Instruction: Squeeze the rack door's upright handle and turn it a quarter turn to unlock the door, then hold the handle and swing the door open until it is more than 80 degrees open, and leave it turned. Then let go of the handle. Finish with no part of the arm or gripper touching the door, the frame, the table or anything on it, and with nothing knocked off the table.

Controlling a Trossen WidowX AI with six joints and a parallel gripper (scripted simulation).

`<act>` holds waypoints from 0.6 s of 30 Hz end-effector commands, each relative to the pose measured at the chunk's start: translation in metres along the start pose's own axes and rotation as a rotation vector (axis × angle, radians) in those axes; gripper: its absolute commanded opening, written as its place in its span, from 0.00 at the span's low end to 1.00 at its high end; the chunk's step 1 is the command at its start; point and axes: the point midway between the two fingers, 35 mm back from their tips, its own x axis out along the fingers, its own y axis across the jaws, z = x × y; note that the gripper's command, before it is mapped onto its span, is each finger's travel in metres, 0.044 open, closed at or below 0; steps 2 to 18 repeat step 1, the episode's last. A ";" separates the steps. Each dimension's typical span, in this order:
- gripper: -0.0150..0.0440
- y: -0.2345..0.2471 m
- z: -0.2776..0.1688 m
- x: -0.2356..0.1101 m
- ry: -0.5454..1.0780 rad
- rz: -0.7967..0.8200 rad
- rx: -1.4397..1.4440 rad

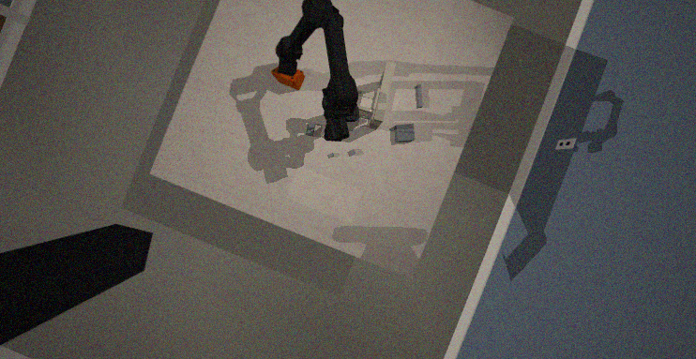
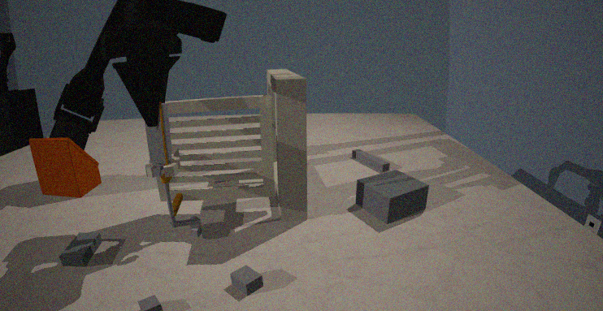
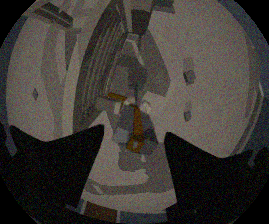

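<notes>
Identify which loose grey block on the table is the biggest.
The large grey box, on the table in front of and right of the door post in the exterior view. It is much bulkier than the long, thin bar behind it and the small cubes.

Arm arched, claw [image 2: 151,125] [image 3: 134,133] pointing down, fingers parted.
</notes>
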 end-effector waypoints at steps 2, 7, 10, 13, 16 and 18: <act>0.73 -0.001 -0.001 -0.006 0.002 -0.004 -0.005; 0.73 -0.001 -0.001 -0.006 0.002 -0.004 -0.005; 0.73 -0.001 -0.001 -0.006 0.002 -0.004 -0.005; 0.73 -0.001 -0.001 -0.006 0.002 -0.004 -0.005; 0.73 -0.001 -0.001 -0.006 0.002 -0.004 -0.005; 0.73 -0.001 -0.001 -0.006 0.002 -0.004 -0.005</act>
